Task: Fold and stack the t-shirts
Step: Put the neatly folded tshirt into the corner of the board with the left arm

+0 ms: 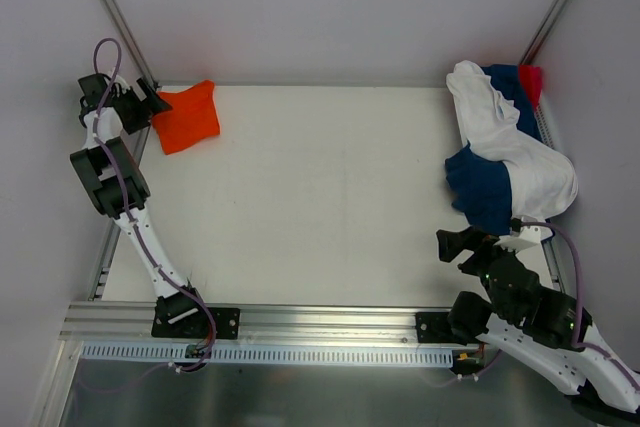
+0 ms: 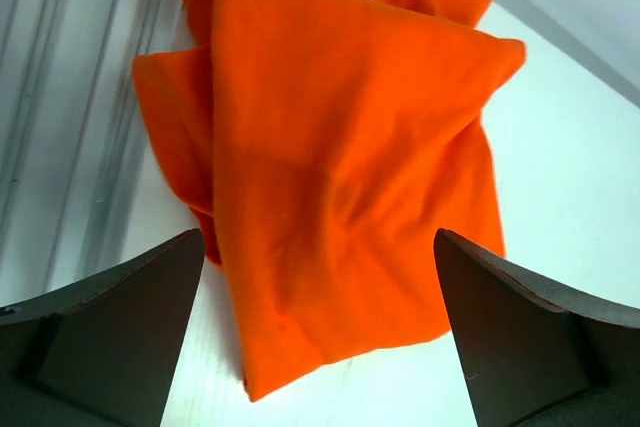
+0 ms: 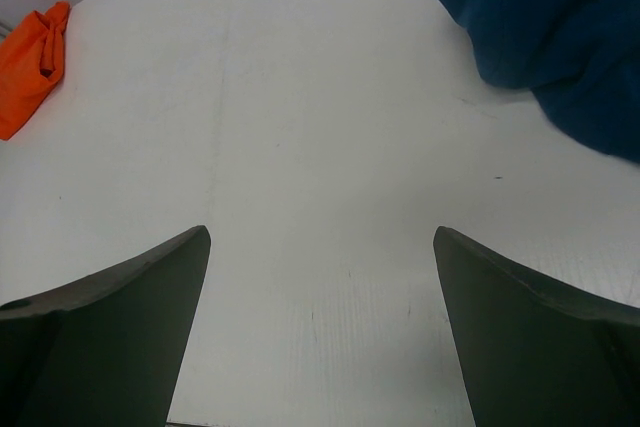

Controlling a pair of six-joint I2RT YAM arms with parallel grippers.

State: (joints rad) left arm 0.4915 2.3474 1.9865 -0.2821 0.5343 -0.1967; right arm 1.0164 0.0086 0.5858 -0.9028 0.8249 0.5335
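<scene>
A folded bright orange t-shirt [image 1: 187, 117] lies at the table's far left corner; it fills the left wrist view [image 2: 340, 147] and shows small in the right wrist view [image 3: 30, 67]. My left gripper [image 1: 152, 100] is open and empty, just left of and above it. A white t-shirt [image 1: 510, 137] lies crumpled over a navy blue one [image 1: 482, 192] at the far right, with a red-pink one [image 1: 531, 79] behind them. My right gripper [image 1: 462, 247] is open and empty over bare table, just below the navy shirt [image 3: 560, 37].
A metal rail [image 1: 300, 322] runs along the table's near edge, another [image 2: 70, 117] along its left edge beside the orange shirt. White walls close in the back and sides. The table [image 1: 330, 197] is white.
</scene>
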